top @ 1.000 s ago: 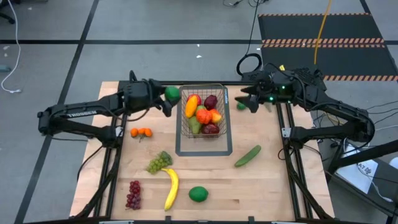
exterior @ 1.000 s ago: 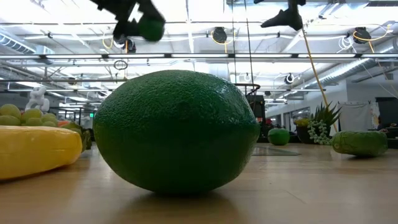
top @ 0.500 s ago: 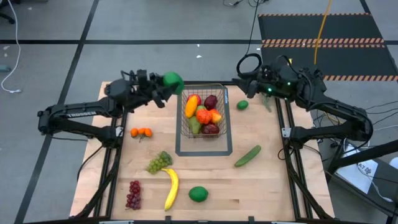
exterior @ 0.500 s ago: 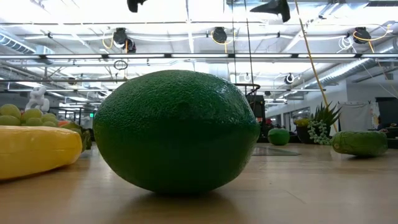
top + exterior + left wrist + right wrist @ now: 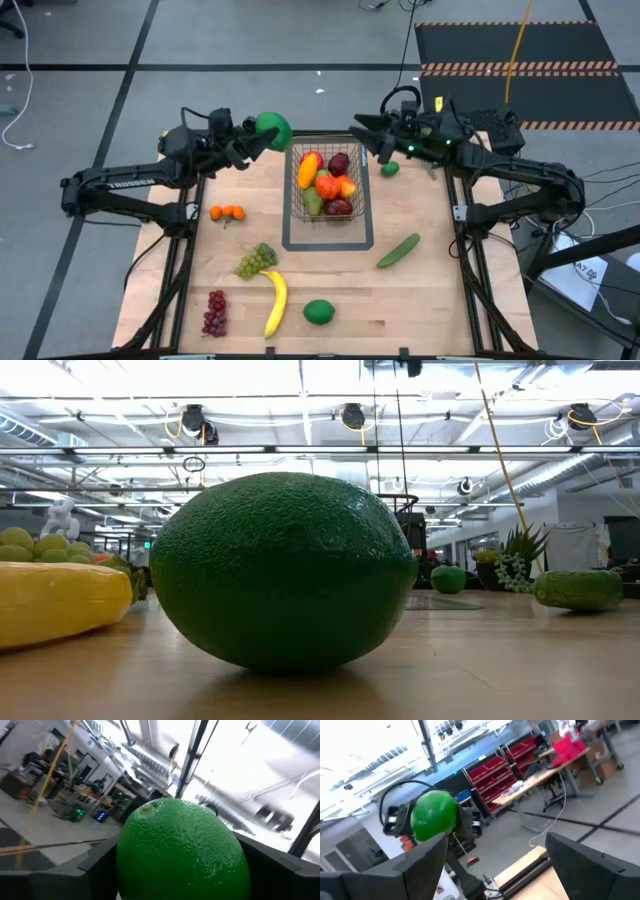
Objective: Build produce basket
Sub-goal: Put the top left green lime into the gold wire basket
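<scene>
The left tool [image 5: 262, 138] grasps a green lime [image 5: 272, 128], raised just beside the basket [image 5: 327, 183] rim. Carry it fully over the mesh before letting go, lowering gently onto the piled fruit. The right tool [image 5: 365, 135] hangs released opposite.

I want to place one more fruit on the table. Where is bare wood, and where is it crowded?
Bare wood lies between the banana and the cucumber, in front of the wire basket, and beyond the lime toward the right edge. The left side is crowded: oranges, green grapes, red grapes.
</scene>
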Robot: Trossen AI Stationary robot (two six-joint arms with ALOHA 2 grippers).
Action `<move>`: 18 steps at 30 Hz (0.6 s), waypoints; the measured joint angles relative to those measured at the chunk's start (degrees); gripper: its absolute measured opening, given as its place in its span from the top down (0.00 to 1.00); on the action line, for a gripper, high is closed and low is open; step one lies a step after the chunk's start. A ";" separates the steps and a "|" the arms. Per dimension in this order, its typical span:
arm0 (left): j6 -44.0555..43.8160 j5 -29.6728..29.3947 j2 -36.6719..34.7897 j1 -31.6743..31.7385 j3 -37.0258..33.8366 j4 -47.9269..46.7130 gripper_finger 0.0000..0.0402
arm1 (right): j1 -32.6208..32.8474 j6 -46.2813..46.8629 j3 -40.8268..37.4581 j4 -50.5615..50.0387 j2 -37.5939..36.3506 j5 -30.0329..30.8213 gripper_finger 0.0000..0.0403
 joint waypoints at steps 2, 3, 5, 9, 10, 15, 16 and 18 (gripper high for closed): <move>-0.97 0.01 -0.01 0.00 0.00 1.02 0.18 | 2.69 -2.60 1.79 0.23 1.54 3.27 0.17; -0.99 0.01 -0.02 0.00 0.00 1.37 0.18 | 4.00 -4.20 2.94 0.21 2.30 5.24 0.17; -0.78 0.01 0.00 0.00 0.01 1.90 0.18 | 6.09 -7.93 5.43 0.16 3.84 7.88 0.17; 0.06 -0.01 0.00 0.60 0.01 2.05 0.20 | 8.80 -15.45 10.86 -0.38 6.57 9.90 0.17; 0.04 -0.16 0.04 0.72 0.00 1.68 0.21 | 9.34 -17.24 12.03 -0.71 7.13 10.01 0.17; 3.99 -0.27 0.56 0.99 0.02 0.22 0.22 | 10.92 -21.50 15.42 -0.49 8.99 10.09 0.17; 6.43 -0.27 0.53 0.94 0.02 0.15 0.22 | 10.92 -21.56 15.42 -0.72 9.03 10.06 0.17; 11.65 -0.21 0.46 0.74 0.02 0.07 0.21 | 10.88 -21.47 15.42 -0.92 9.06 10.05 0.17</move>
